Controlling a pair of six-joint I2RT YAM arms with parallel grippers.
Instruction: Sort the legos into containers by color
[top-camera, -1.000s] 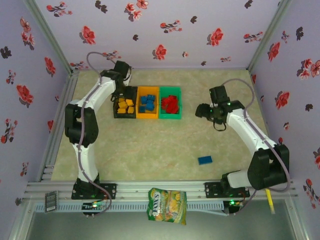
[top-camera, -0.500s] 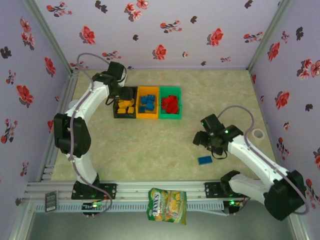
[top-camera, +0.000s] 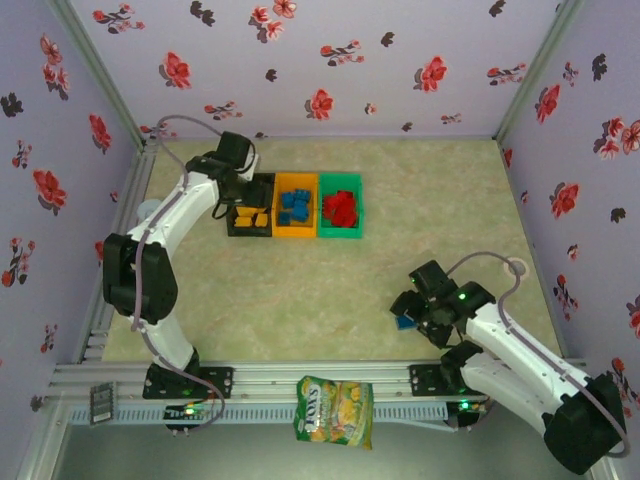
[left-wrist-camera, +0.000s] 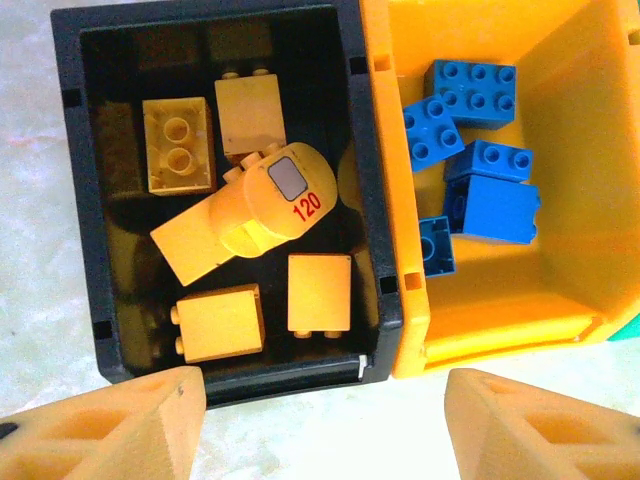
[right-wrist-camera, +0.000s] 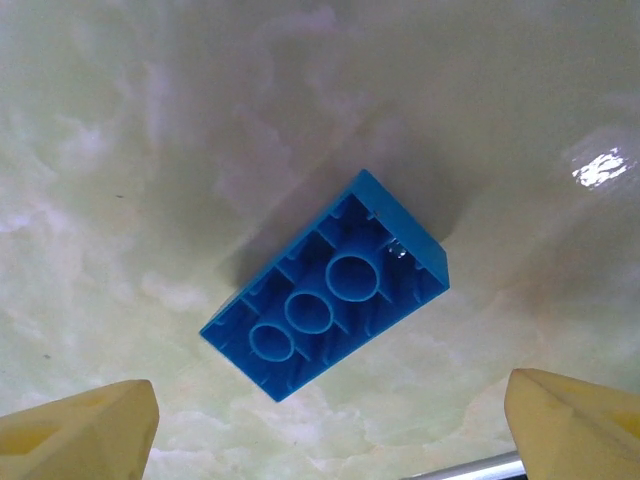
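We find the containers joined in a row on the far half of the table (top-camera: 300, 300), left of centre: the black bin (left-wrist-camera: 368, 150) on the left, the orange bin (left-wrist-camera: 590, 150) in the middle, touching it, and the green bin (top-camera: 341, 234) on the right. In the black bin lie the yellow bricks (left-wrist-camera: 318, 292), several of them, with a rounded yellow piece (left-wrist-camera: 268, 200) marked 120 resting across one. In the orange bin lie the blue bricks (left-wrist-camera: 470, 95), several bunched together, and in the green bin we see the red bricks (top-camera: 340, 207) in a pile. The left gripper (left-wrist-camera: 325, 400) hangs at the black bin's rim, looking down into it at a slant, its jaws spread apart with nothing between them. One loose blue brick (right-wrist-camera: 325, 285) lies on the table near the front edge, right of centre, well apart from the bins. It lies upside down, its hollow underside with three round tubes facing up, set at a slant to the gripper. The right gripper (right-wrist-camera: 330, 420) is close above it, jaws spread wide, one to each side, touching the brick on neither side. A yellow-green snack bag (top-camera: 335, 410) hangs at the front rail (top-camera: 320, 378), near the middle, just left of the right arm's base.
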